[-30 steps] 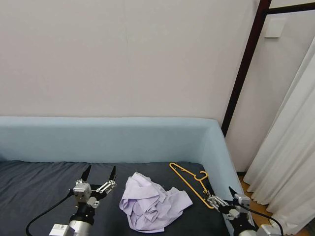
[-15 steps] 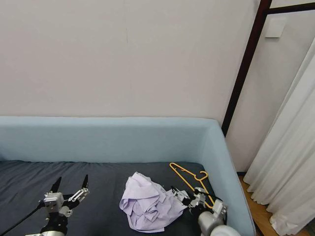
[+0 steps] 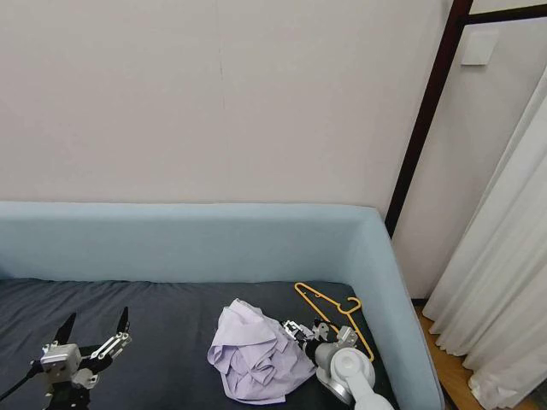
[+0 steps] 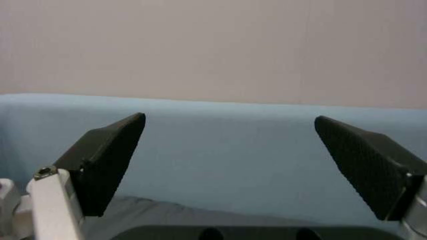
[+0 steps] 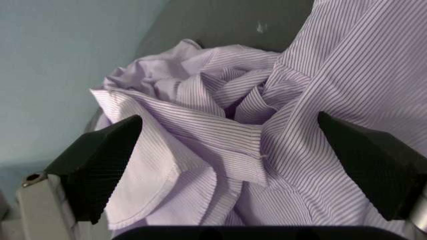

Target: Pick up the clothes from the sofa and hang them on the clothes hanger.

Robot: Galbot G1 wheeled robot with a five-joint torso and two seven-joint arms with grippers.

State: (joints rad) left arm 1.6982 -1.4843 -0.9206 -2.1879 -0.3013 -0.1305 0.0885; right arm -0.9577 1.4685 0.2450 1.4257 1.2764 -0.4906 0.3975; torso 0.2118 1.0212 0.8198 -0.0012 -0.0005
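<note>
Right wrist view: right gripper (image 5: 228,117) was wide open, empty, at crumpled shirt (image 5: 333,60) on sofa (image 3: 171,243). Risk: grabs 1 loose fold, shirt slips. Left gripper (image 3: 98,316) open, empty, well apart.

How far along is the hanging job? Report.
Done: nothing; the shirt lies crumpled on the sofa, the hanger bare beside it. In hand: the right gripper, fingers open, is at the shirt. The left gripper hovers open, off to the left. Left: grasp, lift, hang.
</note>
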